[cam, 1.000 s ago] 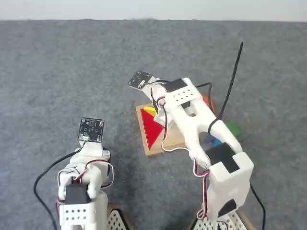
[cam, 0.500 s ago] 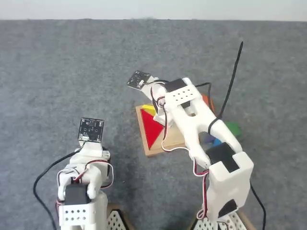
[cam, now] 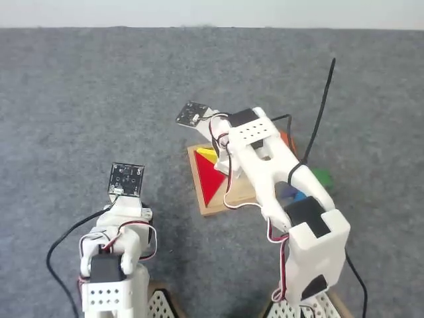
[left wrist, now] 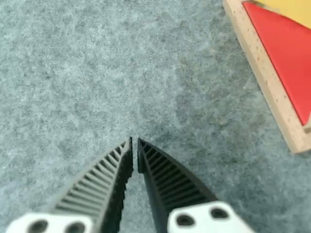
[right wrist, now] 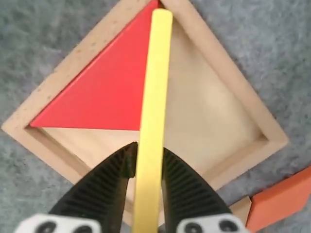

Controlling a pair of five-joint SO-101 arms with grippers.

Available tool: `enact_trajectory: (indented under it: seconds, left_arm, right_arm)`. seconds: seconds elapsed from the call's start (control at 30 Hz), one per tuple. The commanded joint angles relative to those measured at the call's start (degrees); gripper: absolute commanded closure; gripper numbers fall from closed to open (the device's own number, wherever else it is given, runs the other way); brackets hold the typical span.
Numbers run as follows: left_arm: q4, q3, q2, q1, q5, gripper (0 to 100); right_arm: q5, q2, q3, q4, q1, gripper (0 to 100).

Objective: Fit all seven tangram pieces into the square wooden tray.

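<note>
Our right pincer (right wrist: 148, 156) clamps the yellow piece (right wrist: 156, 73) edge-up over the tray (right wrist: 228, 85). Our left pincer (left wrist: 134, 144) sits closed over the desk (left wrist: 73, 73).

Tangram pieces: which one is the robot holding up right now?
The yellow piece, pinched on its edge in the right gripper above the wooden tray. The red triangle lies flat inside the tray, and the orange piece lies outside it.
</note>
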Motion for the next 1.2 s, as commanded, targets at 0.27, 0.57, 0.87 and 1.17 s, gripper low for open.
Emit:
enact_trajectory:
  seconds: [0.27, 0.57, 0.87, 1.17]
  left_arm:
    - [0.2, -0.6, -1.0, 0.3, -0.1, 98]
    - [0.2, -0.6, -1.0, 0.3, -0.1, 98]
    - [0.2, -0.6, -1.0, 0.3, -0.1, 98]
    - [0.2, -0.6, -1.0, 0.3, -0.1, 98]
  right_arm:
    - [1.8, 0.1, -2.2, -0.9, 1.7, 99.1]
    - [2.6, -0.4, -2.2, -0.5, 2.0, 98.9]
    - [4.3, -2.5, -2.2, 1.0, 2.0, 98.8]
    - [4.0, -4.7, -1.9, 1.5, 1.7, 82.8]
